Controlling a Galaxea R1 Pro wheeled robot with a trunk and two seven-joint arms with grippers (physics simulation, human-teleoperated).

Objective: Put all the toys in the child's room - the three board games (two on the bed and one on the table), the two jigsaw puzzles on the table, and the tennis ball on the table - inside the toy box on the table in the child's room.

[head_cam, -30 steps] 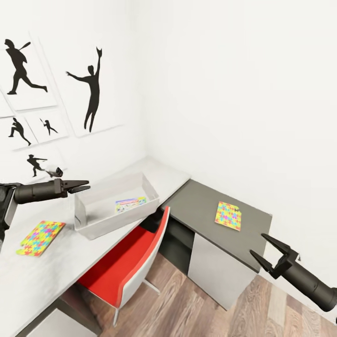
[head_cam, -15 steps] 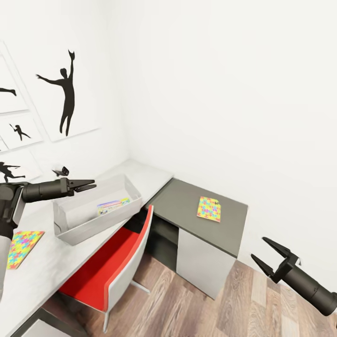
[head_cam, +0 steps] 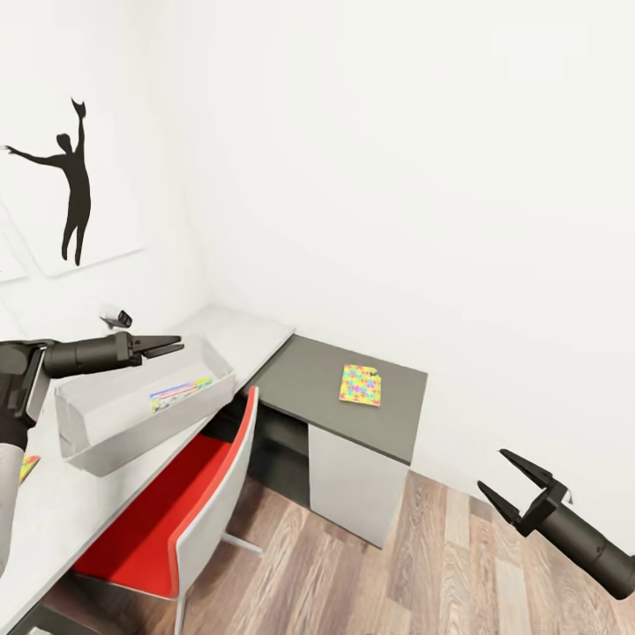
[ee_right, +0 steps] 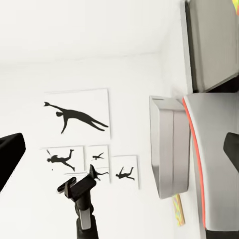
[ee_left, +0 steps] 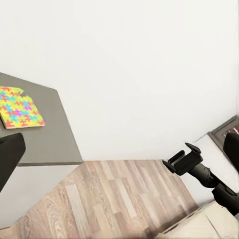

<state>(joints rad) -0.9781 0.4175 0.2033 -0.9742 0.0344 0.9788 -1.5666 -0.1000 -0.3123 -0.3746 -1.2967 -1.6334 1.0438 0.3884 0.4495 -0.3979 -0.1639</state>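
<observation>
On the dark surface, far right: a jigsaw puzzle [head_cam: 361,385] lies flat near the far edge, well apart from both grippers; it also shows in the left wrist view [ee_left: 19,107].
Toy box [head_cam: 132,410]: sits on the white surface [head_cam: 238,331] at left, open-topped, with a flat colourful box [head_cam: 180,392] already inside.
Second puzzle [head_cam: 26,466]: a corner shows on the white surface at the near left.
Step in hand: judged as transit between pickups, the robot facing the dark surface to fetch the puzzle there.
Left gripper [head_cam: 168,345]: hovers over the toy box, jaws open, holding nothing.
Right gripper [head_cam: 519,483]: hangs over the wooden floor [head_cam: 414,564], jaws spread wide, empty.
Next move: likely calls for closing in so the right arm reaches the puzzle, then working under its thin edge.
Edges: the red chair [head_cam: 176,520] is tucked at the white surface; the dark surface's near corner juts toward the floor.
Open room: bare floor lies between the right gripper and the dark surface.
</observation>
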